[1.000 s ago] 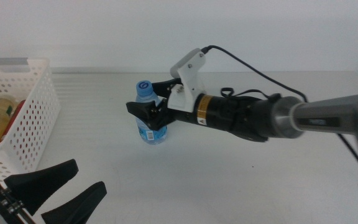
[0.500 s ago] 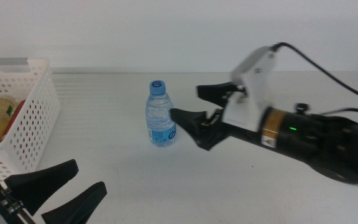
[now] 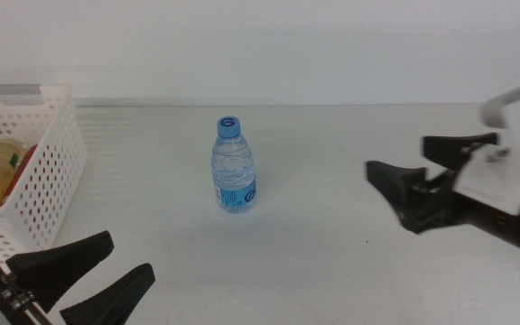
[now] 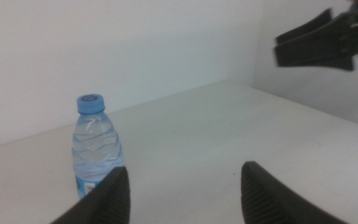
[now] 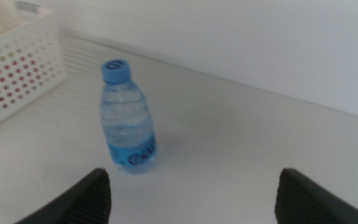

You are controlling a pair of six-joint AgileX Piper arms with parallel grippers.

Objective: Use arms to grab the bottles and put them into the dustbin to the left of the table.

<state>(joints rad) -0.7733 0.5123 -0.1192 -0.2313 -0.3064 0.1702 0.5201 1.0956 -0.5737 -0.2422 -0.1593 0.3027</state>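
One water bottle [image 3: 234, 167] stands upright mid-table, well apart from both grippers. The right gripper [image 3: 427, 181], fingers wide and empty, sits at three o'clock. The left gripper [image 3: 79, 275] waits at seven o'clock, fingers wide. Next, I think, it grabs the bottle for the white basket [image 3: 39, 181] at nine o'clock.
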